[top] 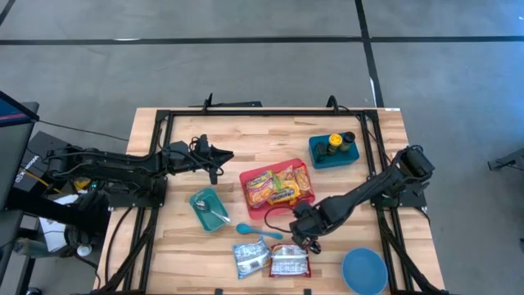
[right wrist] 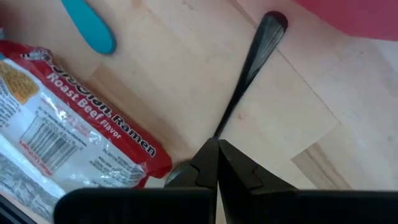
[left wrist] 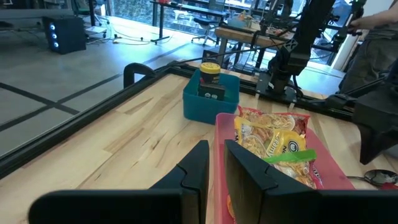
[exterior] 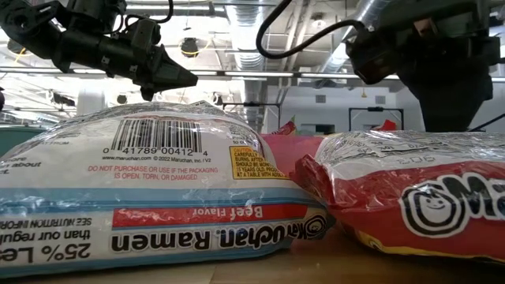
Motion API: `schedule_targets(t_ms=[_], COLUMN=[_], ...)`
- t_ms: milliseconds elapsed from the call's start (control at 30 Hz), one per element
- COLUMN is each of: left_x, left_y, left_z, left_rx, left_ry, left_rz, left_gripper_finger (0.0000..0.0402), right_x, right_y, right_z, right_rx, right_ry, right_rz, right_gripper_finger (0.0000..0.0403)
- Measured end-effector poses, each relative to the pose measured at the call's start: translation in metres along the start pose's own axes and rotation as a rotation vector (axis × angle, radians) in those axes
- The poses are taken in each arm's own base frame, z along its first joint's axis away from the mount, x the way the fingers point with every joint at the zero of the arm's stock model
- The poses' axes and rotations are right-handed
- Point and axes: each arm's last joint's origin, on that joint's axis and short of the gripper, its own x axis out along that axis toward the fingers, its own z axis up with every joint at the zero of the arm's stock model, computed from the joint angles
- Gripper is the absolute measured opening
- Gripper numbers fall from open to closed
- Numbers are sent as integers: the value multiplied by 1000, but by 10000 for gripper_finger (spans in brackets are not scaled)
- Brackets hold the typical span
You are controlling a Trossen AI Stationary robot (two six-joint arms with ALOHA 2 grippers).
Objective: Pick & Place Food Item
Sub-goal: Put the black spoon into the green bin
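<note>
Down at the table's (top: 180, 131) six o'clock edge lie two ramen packs, a blue one (top: 250, 258) and a red one (top: 289, 260), side by side, with a pink tray (top: 246, 179) of more packets at the centre. Just at the red pack's one o'clock, the right end effector (top: 307, 239) hangs low over the wood with its fingers pressed together and empty. Off at ten o'clock the left end effector (top: 227, 155) waits, fingers nearly closed on nothing, pointing toward the tray.
</note>
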Motion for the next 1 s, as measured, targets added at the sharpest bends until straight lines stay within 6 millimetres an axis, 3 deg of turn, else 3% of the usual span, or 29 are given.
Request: schedule_targets(t_ms=[1000], left_x=[0], left_y=[0], left_z=[0], left_rx=[0], left_ry=[1], left_rz=[-4], left_gripper_finger=[44], right_x=[0], right_y=[1], right_z=[-6], right_rx=[103], right_ry=[-57], right_rz=[-22], right_gripper_finger=[1])
